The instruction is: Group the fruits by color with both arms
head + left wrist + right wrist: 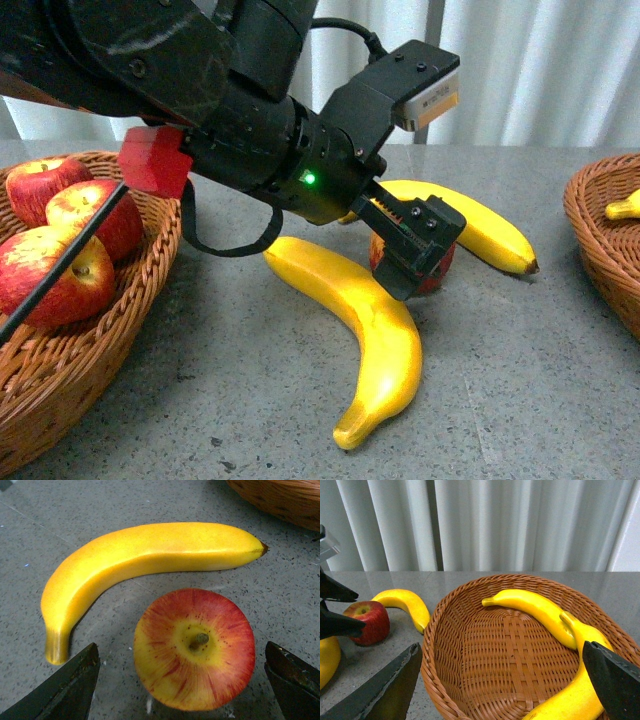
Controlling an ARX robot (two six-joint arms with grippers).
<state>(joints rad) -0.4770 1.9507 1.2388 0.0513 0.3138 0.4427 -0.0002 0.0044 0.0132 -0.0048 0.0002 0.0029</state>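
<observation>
My left gripper point(418, 245) is open, its jaws low on either side of a red apple with a yellow top point(438, 280) on the grey table. In the left wrist view the apple point(195, 647) sits stem up between the spread fingers point(65, 690), apart from both. One banana point(372, 335) lies in front of the apple, another point(485, 228) behind it, which also shows in the left wrist view point(145, 555). My right gripper point(502, 685) is open and empty above the right basket point(495, 650), which holds two bananas point(535, 607) point(580, 690).
A wicker basket point(150, 290) at the left holds three red apples point(60, 275). The right basket's rim point(590, 230) shows at the right edge with a banana tip point(625, 207). White curtains hang behind the table. The right wrist view also shows the table apple point(367, 622).
</observation>
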